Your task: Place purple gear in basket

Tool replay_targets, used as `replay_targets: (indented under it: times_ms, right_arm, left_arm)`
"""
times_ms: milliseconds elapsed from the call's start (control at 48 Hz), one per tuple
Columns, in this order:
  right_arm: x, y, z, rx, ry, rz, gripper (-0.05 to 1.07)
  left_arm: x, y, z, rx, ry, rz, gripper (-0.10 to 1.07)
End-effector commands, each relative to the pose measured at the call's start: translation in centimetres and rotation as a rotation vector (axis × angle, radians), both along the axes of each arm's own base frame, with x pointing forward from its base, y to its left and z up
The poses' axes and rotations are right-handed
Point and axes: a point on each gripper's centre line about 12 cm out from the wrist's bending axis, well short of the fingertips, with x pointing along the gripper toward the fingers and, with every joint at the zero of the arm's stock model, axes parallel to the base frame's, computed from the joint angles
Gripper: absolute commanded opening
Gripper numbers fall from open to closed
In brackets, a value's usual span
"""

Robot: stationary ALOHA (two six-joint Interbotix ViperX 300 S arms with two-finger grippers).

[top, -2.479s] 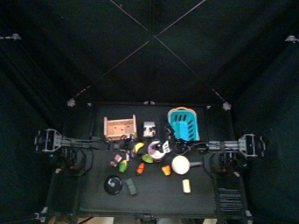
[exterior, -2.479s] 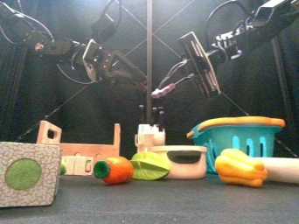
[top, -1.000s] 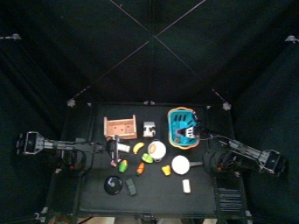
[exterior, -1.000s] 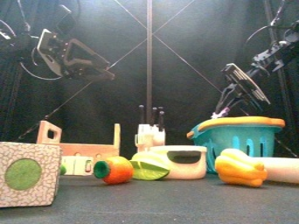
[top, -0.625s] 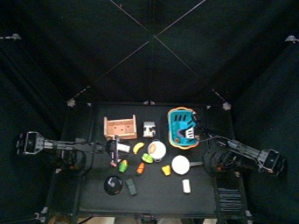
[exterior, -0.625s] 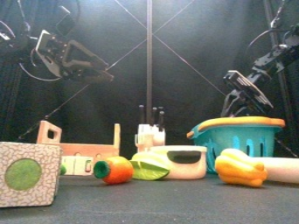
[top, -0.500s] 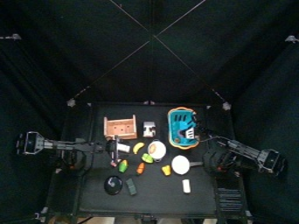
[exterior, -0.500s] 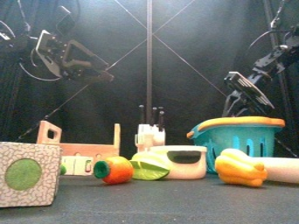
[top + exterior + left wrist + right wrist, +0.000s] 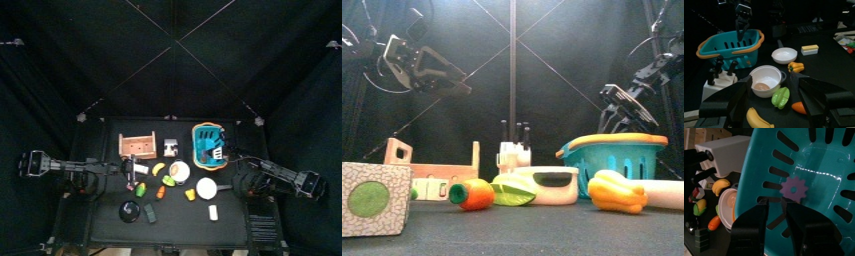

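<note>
Resting in basket (image 9: 817, 188): purple gear (image 9: 793, 189); R end effector (image 9: 784, 223) open above.

Purple gear (image 9: 793, 189): flat, toothed, lying on the basket's floor near the slatted side wall, free of the jaws. Basket (image 9: 209, 143): cyan, rectangular, slatted sides, orange rim, upright on the desk, right of frame centre in the top view.
</note>
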Motion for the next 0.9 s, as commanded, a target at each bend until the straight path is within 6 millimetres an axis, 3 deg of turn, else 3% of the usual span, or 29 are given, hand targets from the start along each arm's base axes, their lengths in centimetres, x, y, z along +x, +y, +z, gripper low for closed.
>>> replay_targets:
  times_ms: [0,875]
  right_arm:
    - [0.09,-0.24,0.53,-0.014,-0.014,-0.005,0.69]
    - [0.11,-0.05,0.39,-0.016,-0.012,0.003,0.68]
  left_arm:
    - [0.17,0.08,0.48,0.0,-0.02,0.003,0.95]
    - [0.06,0.08,0.27,-0.01,-0.015,0.007,0.95]
